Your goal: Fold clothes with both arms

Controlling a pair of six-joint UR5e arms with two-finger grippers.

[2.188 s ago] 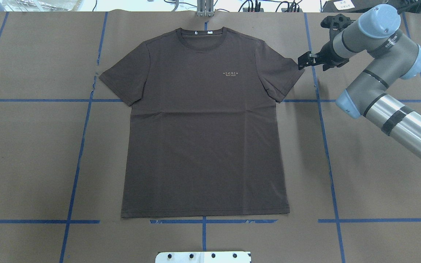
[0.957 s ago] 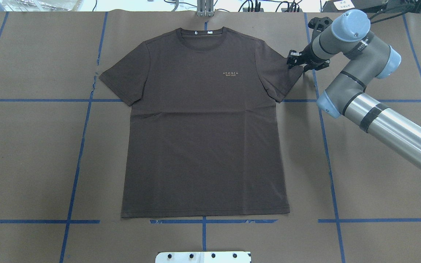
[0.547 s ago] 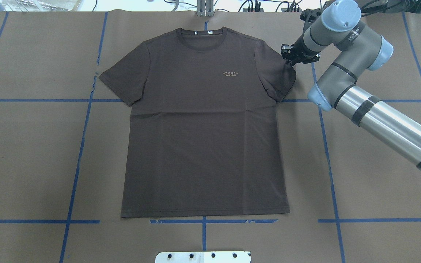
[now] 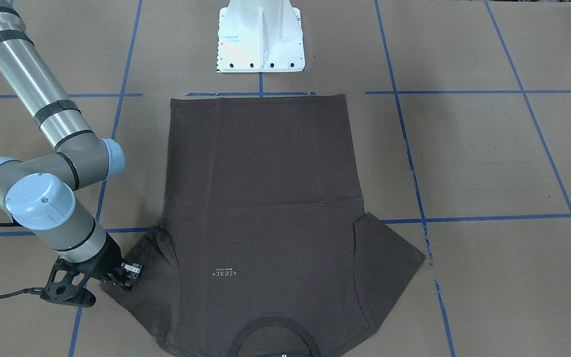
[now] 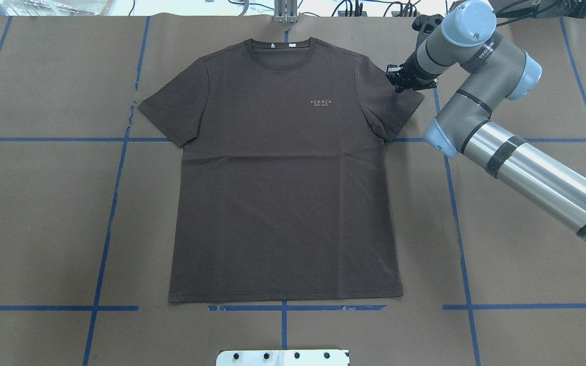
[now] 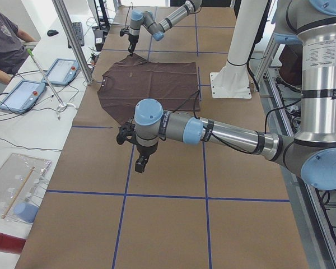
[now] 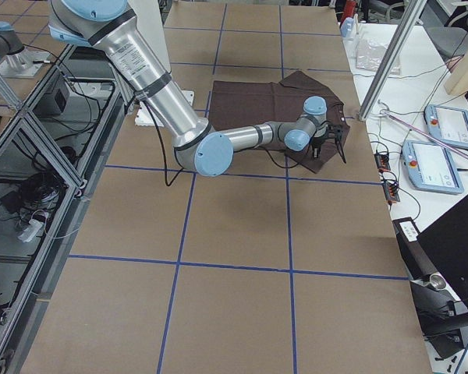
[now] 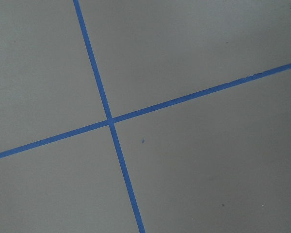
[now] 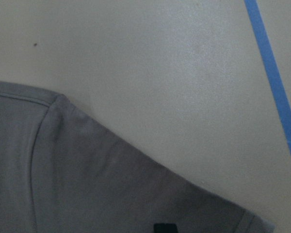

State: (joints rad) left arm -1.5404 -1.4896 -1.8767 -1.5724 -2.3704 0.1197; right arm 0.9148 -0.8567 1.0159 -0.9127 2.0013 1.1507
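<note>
The clothes are one dark brown T-shirt (image 5: 283, 178) lying flat and face up, collar toward the far edge, also seen in the front-facing view (image 4: 260, 198). My right gripper (image 5: 396, 80) sits low at the upper edge of the shirt's right sleeve (image 5: 400, 104), its jaws are shut; I cannot tell whether they hold cloth (image 4: 129, 275). The right wrist view shows the sleeve (image 9: 87, 184) flat on the paper. My left gripper (image 6: 139, 163) hangs over bare table well clear of the shirt; I cannot tell whether it is open or shut. Its wrist view shows only a blue tape cross (image 8: 110, 121).
The white pedestal base (image 5: 283, 357) stands just below the shirt's hem. Blue tape lines (image 5: 115, 203) grid the brown table cover. Along the far edge stand a metal post (image 6: 73, 42) and tablets (image 6: 22, 95), with a person (image 6: 3, 39) seated there.
My right arm has swung left and toward the far edge, carrying its gripper from beside the sleeve's tip onto the sleeve's upper edge. The shirt lies as before.
</note>
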